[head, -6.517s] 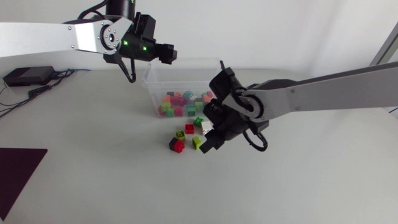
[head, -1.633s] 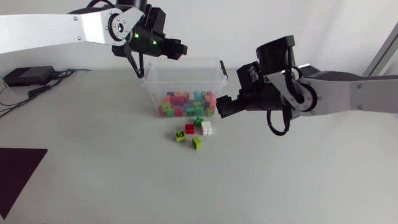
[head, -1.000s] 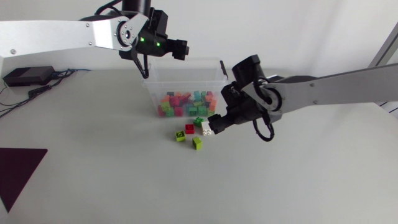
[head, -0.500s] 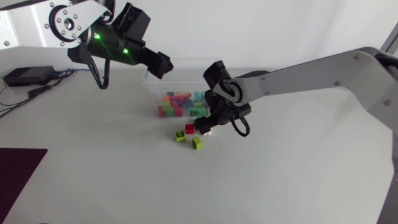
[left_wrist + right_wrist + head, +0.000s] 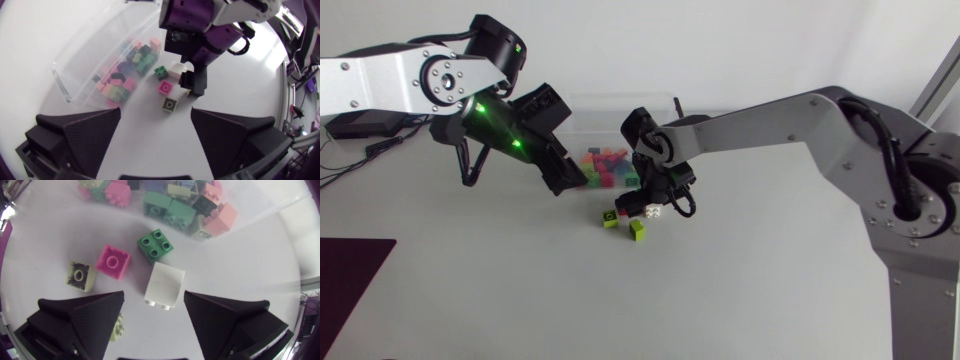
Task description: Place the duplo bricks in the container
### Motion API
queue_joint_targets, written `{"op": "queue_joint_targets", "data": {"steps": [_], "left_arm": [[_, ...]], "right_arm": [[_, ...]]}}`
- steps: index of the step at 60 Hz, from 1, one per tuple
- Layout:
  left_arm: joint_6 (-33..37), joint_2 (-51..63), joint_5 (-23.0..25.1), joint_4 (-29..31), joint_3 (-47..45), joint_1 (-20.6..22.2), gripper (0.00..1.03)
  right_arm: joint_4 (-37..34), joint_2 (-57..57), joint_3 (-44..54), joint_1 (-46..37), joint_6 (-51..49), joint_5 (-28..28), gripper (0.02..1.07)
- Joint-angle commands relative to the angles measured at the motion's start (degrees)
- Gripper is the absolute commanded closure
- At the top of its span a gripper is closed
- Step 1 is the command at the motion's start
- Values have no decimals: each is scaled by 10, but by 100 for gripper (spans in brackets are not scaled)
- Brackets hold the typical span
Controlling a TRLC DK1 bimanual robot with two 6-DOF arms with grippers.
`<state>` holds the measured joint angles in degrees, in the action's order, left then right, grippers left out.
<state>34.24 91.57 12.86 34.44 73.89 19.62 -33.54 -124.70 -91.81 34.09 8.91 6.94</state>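
Observation:
A clear plastic container (image 5: 605,118) holds several coloured duplo bricks. In front of it on the table lie loose bricks: green (image 5: 156,244), white (image 5: 165,285), red (image 5: 113,261), lime-and-black (image 5: 80,275) and lime (image 5: 637,229). My right gripper (image 5: 648,203) hangs low over this group, open, with the white brick between its fingers and a gap on each side. The lime brick (image 5: 116,327) sits beside one finger (image 5: 80,315). My left gripper (image 5: 563,178) is open and empty, in front of the container's left end, pointing at the loose bricks (image 5: 170,104) and the right gripper (image 5: 195,82).
A black box with cables (image 5: 360,122) sits at the table's far left. A dark mat (image 5: 350,270) lies at the left front edge. The container's wall (image 5: 260,210) stands just beyond the green brick.
My left arm swung down from above the container to its front left. My right gripper moved left and lowered over the white brick.

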Motion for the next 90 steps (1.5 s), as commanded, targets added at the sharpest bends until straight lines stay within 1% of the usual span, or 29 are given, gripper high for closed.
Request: {"op": "queue_joint_targets", "data": {"steps": [1,6,8,13,19,22,29,35,41,42,54,62,73,90], "left_arm": [[36,28,4,12,-16,0,7],[49,45,4,14,-18,2,7],[51,52,4,14,-18,2,7],[58,72,4,14,-17,8,7],[63,94,4,15,-15,16,7],[65,103,4,14,-13,19,7],[71,128,3,14,-1,24,7],[72,150,4,14,10,28,7],[72,172,3,14,23,40,8],[72,174,3,14,24,42,8],[72,215,-2,14,59,57,10],[74,239,-4,15,86,56,10],[87,267,-6,24,116,53,10],[98,295,-16,27,127,52,10]], "right_arm": [[-18,-33,-31,3,26,9,25],[-30,-46,-50,2,33,16,26],[-38,-49,-58,1,37,17,30],[-45,-57,-73,-1,39,18,35],[-51,-70,-87,-2,45,18,45],[-55,-76,-93,-2,45,18,47],[-56,-81,-94,-3,48,19,57],[-58,-83,-93,-7,48,19,61],[-57,-74,-79,-10,47,19,76],[-57,-72,-75,-9,47,19,77],[-36,-17,-14,-15,33,18,77],[-19,30,36,-19,23,11,77],[2,107,112,-22,12,-16,77],[16,223,187,-31,-1,-33,77]]}}
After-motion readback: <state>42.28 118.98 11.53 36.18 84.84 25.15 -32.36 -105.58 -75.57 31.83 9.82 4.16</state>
